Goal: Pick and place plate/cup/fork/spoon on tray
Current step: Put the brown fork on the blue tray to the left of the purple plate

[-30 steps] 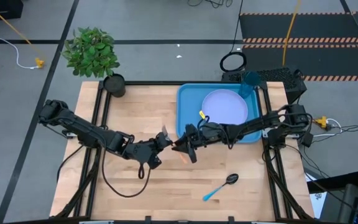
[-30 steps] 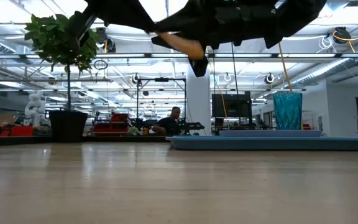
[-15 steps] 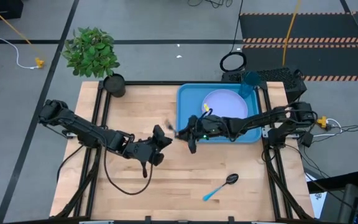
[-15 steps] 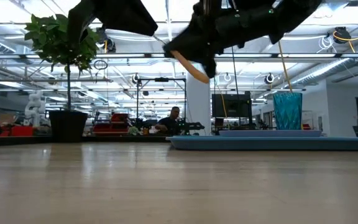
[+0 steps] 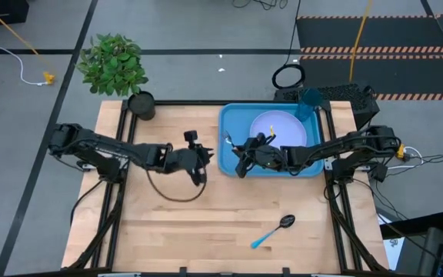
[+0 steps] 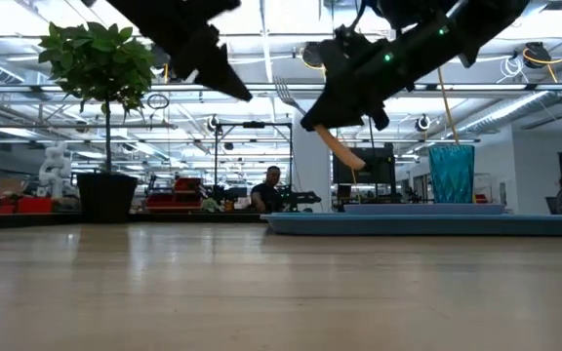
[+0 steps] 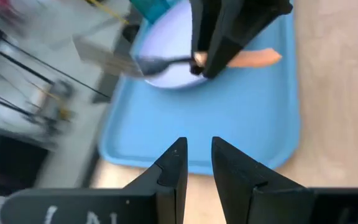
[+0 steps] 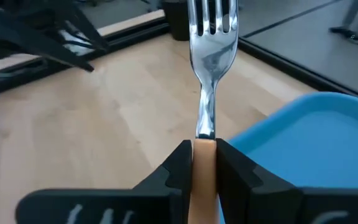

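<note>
The fork [image 5: 233, 146] no longer hangs between the two grippers over the bare wood — it now sits in the right gripper [image 5: 239, 157] alone, clamped at the top of its orange handle, tines pointing away. The right gripper is now over the near-left part of the tray [image 5: 233, 119], where a second ago it was off the tray's left edge above the table. The left gripper [image 5: 206, 156] is off the fork — its fingers now stand slightly apart with nothing between them, and it lies farther back, left of the tray.
</note>
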Controlling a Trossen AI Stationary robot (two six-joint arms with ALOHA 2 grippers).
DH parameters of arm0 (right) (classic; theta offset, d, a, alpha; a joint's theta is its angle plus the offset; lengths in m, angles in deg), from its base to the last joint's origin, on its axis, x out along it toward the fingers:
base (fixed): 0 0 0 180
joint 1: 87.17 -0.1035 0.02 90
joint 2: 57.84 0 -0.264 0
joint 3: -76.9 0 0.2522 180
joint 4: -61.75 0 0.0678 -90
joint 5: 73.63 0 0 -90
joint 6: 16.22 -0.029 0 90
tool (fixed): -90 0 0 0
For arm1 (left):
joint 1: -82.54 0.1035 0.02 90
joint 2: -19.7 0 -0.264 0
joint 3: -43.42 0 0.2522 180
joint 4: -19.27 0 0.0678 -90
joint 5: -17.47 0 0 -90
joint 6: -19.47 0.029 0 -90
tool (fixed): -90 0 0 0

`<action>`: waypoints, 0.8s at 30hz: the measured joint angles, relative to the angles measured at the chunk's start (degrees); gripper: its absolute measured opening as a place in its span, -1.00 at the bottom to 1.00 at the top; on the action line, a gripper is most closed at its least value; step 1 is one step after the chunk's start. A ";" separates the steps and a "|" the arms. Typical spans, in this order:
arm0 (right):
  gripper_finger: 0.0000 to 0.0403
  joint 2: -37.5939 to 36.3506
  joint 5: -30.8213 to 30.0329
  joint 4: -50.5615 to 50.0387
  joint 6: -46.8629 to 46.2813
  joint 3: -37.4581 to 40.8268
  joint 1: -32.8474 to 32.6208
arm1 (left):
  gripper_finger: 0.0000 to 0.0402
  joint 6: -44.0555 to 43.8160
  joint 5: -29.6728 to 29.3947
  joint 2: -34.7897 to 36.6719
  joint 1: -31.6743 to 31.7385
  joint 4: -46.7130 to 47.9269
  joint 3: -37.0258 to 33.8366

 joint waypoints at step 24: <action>-0.80 0.42 0.47 27.90 -8.90 9.98 1.90 | -0.49 -12.00 22.97 -0.14 7.88 -18.31 -5.92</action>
